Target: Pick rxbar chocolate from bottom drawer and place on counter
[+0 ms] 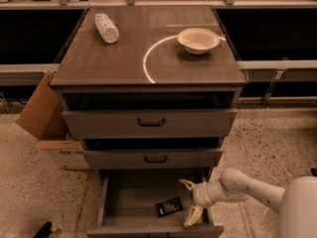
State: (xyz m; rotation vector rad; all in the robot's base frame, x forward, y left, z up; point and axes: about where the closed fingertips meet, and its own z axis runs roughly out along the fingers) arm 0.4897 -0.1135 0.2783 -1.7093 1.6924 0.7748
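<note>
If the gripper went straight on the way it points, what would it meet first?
Likely the rxbar chocolate in the bottom drawer; the gripper, fingers open, points at it, depth unclear.

Extends one white arm (257,193) leftward from a rounded white body (300,208) at the lower right corner of the view. Bends at a bulbous joint (232,179) partway along, then slopes slightly down into a thick wrist (207,193). Carries the tool (191,200) at the far left end, over the right side of the open bottom drawer (131,197), close to its right wall. Spreads two pale, curved fingers (187,184) wide apart, one above the other in the view, the upper hooked toward the drawer's back, the lower angled down toward its front edge. Grips nothing between them.
</note>
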